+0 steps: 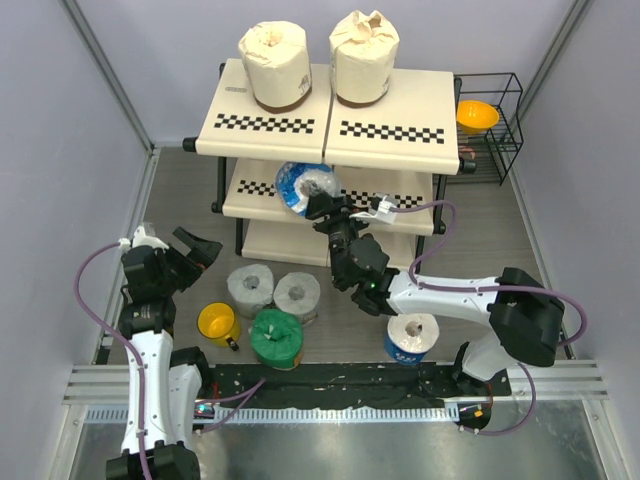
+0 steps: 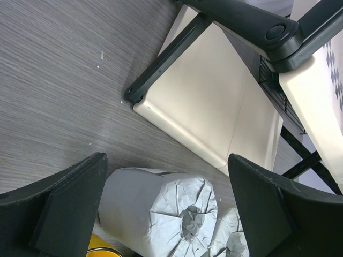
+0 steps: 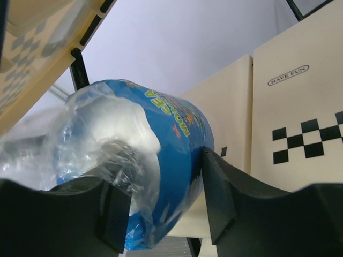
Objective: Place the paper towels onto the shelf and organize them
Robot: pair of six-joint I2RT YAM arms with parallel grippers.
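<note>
Two cream paper towels [image 1: 274, 62] [image 1: 363, 55] stand upright on the top board of the shelf [image 1: 390, 115]. My right gripper [image 1: 325, 208] [image 3: 161, 198] is opening around a blue-and-white roll [image 1: 305, 187] [image 3: 177, 139] on its side at the front edge of the middle tier. Two grey rolls [image 1: 250, 288] [image 1: 297, 295], a green roll [image 1: 276, 337] and another blue-and-white roll [image 1: 412, 337] stand on the floor in front. My left gripper [image 1: 185, 250] [image 2: 167, 176] hangs open to the left of the left grey roll [image 2: 161, 209], apart from it.
A yellow mug [image 1: 217, 322] [image 2: 104, 246] stands left of the green roll. A black wire rack [image 1: 500, 150] with an orange bowl [image 1: 477, 115] sits right of the shelf. The shelf's bottom board [image 2: 214, 107] lies just beyond the grey rolls.
</note>
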